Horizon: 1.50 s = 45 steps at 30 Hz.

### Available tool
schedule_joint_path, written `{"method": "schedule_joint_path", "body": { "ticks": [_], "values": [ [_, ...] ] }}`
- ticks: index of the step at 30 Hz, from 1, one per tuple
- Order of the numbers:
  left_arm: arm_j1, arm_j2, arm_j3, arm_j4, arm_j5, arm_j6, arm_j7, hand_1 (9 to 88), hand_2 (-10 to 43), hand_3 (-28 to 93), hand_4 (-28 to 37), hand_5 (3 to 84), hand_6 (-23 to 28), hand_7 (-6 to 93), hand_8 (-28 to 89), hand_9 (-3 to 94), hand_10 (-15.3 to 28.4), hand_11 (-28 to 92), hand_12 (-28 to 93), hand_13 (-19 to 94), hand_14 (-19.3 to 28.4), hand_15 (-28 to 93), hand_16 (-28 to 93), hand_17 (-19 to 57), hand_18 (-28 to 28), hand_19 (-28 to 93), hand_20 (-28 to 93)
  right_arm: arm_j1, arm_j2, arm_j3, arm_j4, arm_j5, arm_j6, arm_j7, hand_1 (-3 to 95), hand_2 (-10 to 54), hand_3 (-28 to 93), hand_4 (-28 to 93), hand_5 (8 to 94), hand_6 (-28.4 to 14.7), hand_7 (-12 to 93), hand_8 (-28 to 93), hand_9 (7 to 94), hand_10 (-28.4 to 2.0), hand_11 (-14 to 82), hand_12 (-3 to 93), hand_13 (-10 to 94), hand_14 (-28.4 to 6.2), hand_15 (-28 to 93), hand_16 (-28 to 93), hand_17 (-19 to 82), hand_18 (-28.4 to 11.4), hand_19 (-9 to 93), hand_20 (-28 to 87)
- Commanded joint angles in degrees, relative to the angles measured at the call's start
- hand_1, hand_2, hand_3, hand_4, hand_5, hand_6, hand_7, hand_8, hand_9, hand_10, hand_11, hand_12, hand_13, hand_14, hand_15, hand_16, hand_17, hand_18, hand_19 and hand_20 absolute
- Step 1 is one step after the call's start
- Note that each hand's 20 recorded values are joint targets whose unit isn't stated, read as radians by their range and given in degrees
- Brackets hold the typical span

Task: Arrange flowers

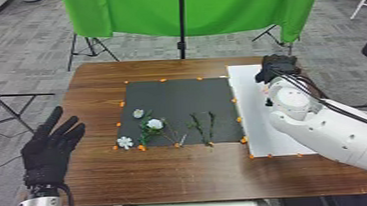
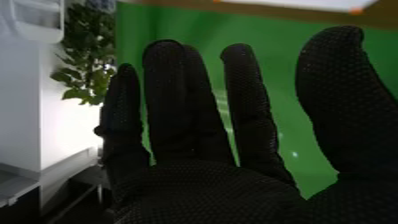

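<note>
While the right hand [image 1: 279, 67] is over the table's [image 1: 192, 183] far right corner, at the far end of the white sheet [image 1: 284, 142], its fingers are straight and apart, and nothing shows in its grasp. The left hand [image 1: 50, 149] is by the table's left edge, fingers extended and empty. On the dark mat [image 1: 166, 95], a white rose [image 1: 154, 124] and a pale bud [image 1: 139, 113] lie towards its left edge, a small white flower [image 1: 125, 142] is at its near left corner, and two green stems [image 1: 197, 124] lie nearer its right edge. The step in hand looks like composing on the white sheet, with the right hand free for another piece. Next, it probably needs to go to the mat and pinch one stem gently, leaving its neighbours undisturbed.
</note>
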Motion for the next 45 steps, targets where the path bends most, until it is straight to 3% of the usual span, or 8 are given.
{"method": "schedule_joint_path", "body": {
  "ticks": [1,11,14,18,22,30,41,45],
  "values": [
    [0.41,-0.56,0.0,-0.11,0.32,-0.03,-0.95,18.0,7.3,81,-28.3,34.4,7.0,10.2,-10,34.8,20.2,22,10,23,28.4,55,-11,-9.8,27.4,54,9,-4.56,-1.24,2.78,1.09,0.89,-2.94,0.73,35.9,-9.5,77,-28,55.1,1.1,16,-14,53.3,-16.5,20.1,14.8,46,-14.9,73,13,18,-28.4,73,44],
    [-0.35,-2.15,-0.83,0.13,1.93,-1.23,-3.23,18.0,7.2,81,-28.3,34.4,7.0,10.3,-10,34.8,20.1,22,10,23,28.4,55,-11,-9.8,27.4,54,9,-8.8,-4.27,7.02,4.56,5.65,-3.66,4.09,39.6,-9.5,78,-28,53.6,2.2,17,-14,58.8,-17.5,19.3,14.1,54,-14.3,70,12,20,-27.7,74,42],
    [-0.6,-2.65,-0.86,0.24,2.29,-1.5,-3.82,18.0,7.2,81,-28.3,34.4,7.0,10.3,-10,34.8,20.2,22,10,23,28.4,55,-11,-9.8,27.5,54,9,-8.61,-4.63,4.47,5.88,2.86,-0.26,4.04,45.6,-9.5,76,-28,57.1,2.7,17,-14,63.9,-15.9,19.6,14.2,60,-9.8,65,18,25,-24.9,76,40],
    [-0.58,-2.43,-0.69,0.26,2.22,-1.64,-3.79,18.0,7.3,81,-28.3,34.4,7.0,10.2,-10,34.8,20.1,23,10,23,28.4,55,-11,-9.7,27.4,54,9,-8.07,-3.66,-0.38,6.95,-1.42,7.42,4.26,60.3,-9.5,61,-28,71.3,2.6,23,-5,83.0,-7.8,10.4,28.1,74,0.7,54,31,35,-19.7,80,37],
    [-0.22,-1.94,-0.66,0.14,1.85,-1.37,-3.0,18.0,7.3,81,-28.3,34.5,7.0,10.2,-10,34.8,20.1,22,10,23,28.4,55,-11,-9.8,27.4,54,9,-8.0,-2.65,-1.33,6.5,-2.91,11.43,3.69,65.5,-9.5,59,-28,84.0,2.3,26,1,93.4,-4.0,9.4,33.5,84,0.7,52,31,41,-17.1,80,36],
    [0.83,-1.41,-0.99,-0.29,1.14,-0.53,-1.97,18.1,7.2,81,-28.3,34.5,7.0,10.2,-10,34.8,20.1,22,10,23,28.4,55,-11,-9.7,27.4,54,9,-7.07,-2.59,1.25,-3.75,-3.83,15.8,-2.37,63.3,-9.5,64,-28,86.0,2.1,25,2,93.7,-4.2,12.1,32.1,86,-0.1,52,32,42,-17.1,80,37],
    [0.69,-1.56,-0.62,-0.29,1.4,-0.99,-1.97,18.2,7.3,81,-28.3,34.5,7.0,10.4,-10,34.8,20.2,22,10,23,28.4,55,-11,-9.7,27.4,54,9,-9.9,-12.2,1.71,-11.63,-3.89,9.47,-11.17,61.6,-9.5,67,-28,83.9,1.5,26,2,93.7,-5.2,11.4,35.4,83,-0.9,57,31,39,-16.7,81,37],
    [0.3,-2.27,-0.8,-0.04,1.65,-1.15,-3.04,18.1,7.2,81,-28.3,34.5,7.0,10.4,-10,34.8,20.2,22,10,23,28.4,56,-11,-9.8,27.4,54,9,-11.68,-14.21,1.6,-11.3,-4.31,6.84,-12.42,60.6,-9.5,68,-28,83.4,1.4,26,2,93.4,-6.0,11.8,36.8,81,-1.3,59,31,38,-16.8,81,37]
  ]
}}
